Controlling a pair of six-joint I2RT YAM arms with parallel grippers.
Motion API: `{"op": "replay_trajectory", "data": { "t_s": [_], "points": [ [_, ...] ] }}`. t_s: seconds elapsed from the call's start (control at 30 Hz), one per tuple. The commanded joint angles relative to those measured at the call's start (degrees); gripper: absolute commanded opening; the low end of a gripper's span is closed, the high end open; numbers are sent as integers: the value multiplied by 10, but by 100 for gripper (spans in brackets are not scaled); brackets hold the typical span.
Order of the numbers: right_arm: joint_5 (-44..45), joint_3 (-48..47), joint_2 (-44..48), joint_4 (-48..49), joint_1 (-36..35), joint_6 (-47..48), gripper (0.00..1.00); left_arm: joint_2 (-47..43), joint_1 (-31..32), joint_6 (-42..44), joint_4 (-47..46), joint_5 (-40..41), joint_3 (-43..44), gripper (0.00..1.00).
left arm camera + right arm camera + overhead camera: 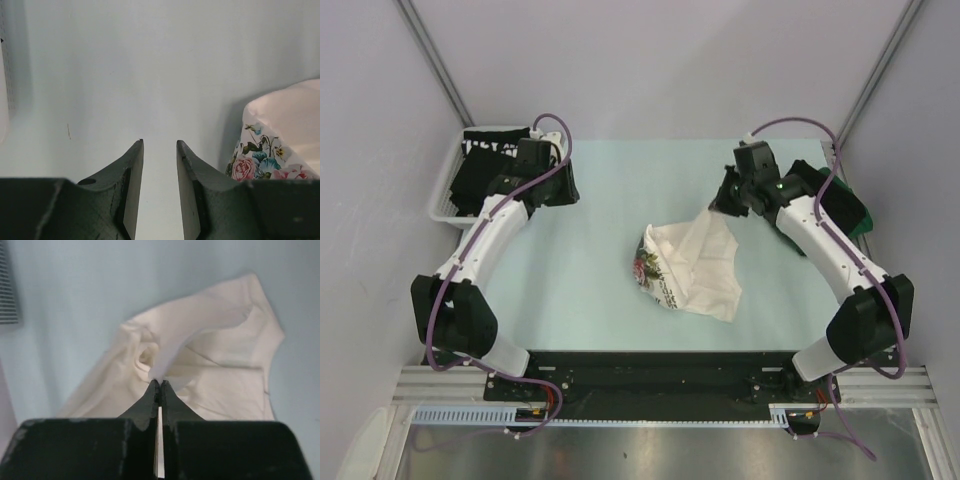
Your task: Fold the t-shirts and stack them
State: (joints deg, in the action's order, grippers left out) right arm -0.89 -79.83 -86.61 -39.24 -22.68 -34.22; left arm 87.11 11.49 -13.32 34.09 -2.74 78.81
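Looks like mid-grab on the white floral t-shirt (690, 265), lying crumpled mid-table with the print showing only along its near-left edge. Pinched shut on a raised ridge of that tee's far-right corner with the right gripper (159, 382), cloth caught right at the tips. Probably there to lift and shake the thing out flat before any folding. Hovering off to the tee's left with the left gripper (159, 145), parted a bit and holding nothing, presumably waiting to grab a second corner. Further left of the tee, black t-shirts (480, 170) heaped in the white mesh basket (442, 200), so likely queued for later. Right of the tee, behind the right arm, a dark pile (855, 212) with some green showing. Maybe the finished stack, hard to say. Early days for this tee, no fold made yet.
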Motion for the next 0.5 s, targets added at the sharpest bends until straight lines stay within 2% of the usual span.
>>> {"op": "replay_trajectory", "data": {
  "t_s": [0.0,0.17,0.3,0.4,0.47],
  "points": [
    [-32,-136,-17,-5,-37,15,0,-10,3,15,5,-3,28,37],
    [-18,-323,-96,-56,-82,45,0,-15,3,16,5,0,28,37],
    [-17,-520,-149,-113,-90,52,0,-25,3,21,5,9,24,37],
    [-36,-600,-176,-126,-91,46,0,-27,3,22,1,9,16,37],
    [-51,-609,-177,-111,-91,40,0,-29,3,22,-1,6,13,37]
  ]
}}
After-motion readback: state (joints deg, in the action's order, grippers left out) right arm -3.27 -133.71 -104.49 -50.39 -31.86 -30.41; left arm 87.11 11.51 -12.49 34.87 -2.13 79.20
